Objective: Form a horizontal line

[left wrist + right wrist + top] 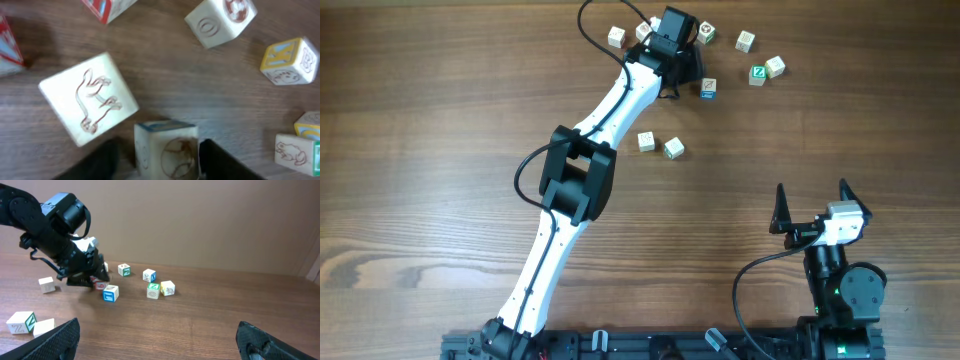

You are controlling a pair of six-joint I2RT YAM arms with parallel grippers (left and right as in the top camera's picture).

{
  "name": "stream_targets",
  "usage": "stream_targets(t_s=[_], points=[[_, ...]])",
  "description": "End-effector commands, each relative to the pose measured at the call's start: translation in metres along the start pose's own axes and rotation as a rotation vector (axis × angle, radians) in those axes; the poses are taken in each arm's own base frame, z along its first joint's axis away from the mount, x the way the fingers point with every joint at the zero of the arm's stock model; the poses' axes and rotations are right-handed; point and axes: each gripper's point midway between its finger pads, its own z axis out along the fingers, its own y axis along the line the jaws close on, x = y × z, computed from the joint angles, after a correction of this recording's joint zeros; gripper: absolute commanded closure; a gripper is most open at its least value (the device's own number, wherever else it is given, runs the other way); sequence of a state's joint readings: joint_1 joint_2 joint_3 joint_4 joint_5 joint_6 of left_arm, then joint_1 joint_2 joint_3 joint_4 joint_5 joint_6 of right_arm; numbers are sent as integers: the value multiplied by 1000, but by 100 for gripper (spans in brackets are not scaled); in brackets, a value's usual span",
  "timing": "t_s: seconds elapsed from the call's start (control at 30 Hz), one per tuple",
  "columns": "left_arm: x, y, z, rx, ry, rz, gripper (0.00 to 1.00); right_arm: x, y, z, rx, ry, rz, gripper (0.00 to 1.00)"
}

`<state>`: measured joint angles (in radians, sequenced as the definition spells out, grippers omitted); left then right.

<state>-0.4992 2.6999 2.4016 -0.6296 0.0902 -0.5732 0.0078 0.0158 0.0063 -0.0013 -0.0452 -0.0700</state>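
My left gripper (682,72) reaches into the cube cluster at the table's far side. In the left wrist view, the left gripper (160,146) straddles a whitish cube (167,152) with a blue upper edge and a brown ball drawing. The right finger is almost against it and a narrow gap shows on the left. Two whitish cubes (646,141) (673,149) lie near each other at mid-table, slightly apart. No horizontal line of cubes shows in any view. My right gripper (815,208) (157,340) stands open and empty at the near right.
Loose cubes ring the left gripper: a duck-drawing cube (89,100), an O cube (220,20), a yellow-edged cube (290,60) and a frog cube (295,152). Overhead, a green-Z cube (757,74) and others (746,41) (616,37) lie along the far edge.
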Motion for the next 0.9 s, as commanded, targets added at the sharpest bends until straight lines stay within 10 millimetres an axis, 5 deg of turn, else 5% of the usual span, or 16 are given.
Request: stream_targets(t_s=[0.0,0.13,0.27,0.33,0.43,0.6,0.7,0.87], points=[[27,32,29,-100,48,16,69,-1,3,0,-16,-7,-8,0],[28,34,17,-125,76,95,81,-1,3,0,-16,-7,-8,0],[9,17,-49,-160,69,106,79,-1,3,0,-16,-7,-8,0],[21,-4,-96,-166,121,119,79,-1,3,0,-16,-7,-8,0],[58,-27,-122,-186,209,177,77,-1,3,0,-16,-7,-8,0],[110,-43,-129,-229,317,221,80,-1,3,0,-16,-7,-8,0],[122,-31,-127,-284,343,117,83,-1,3,0,-16,-7,-8,0],[160,-2,-93,-336,407,73,75,-1,3,0,-16,-7,-8,0]])
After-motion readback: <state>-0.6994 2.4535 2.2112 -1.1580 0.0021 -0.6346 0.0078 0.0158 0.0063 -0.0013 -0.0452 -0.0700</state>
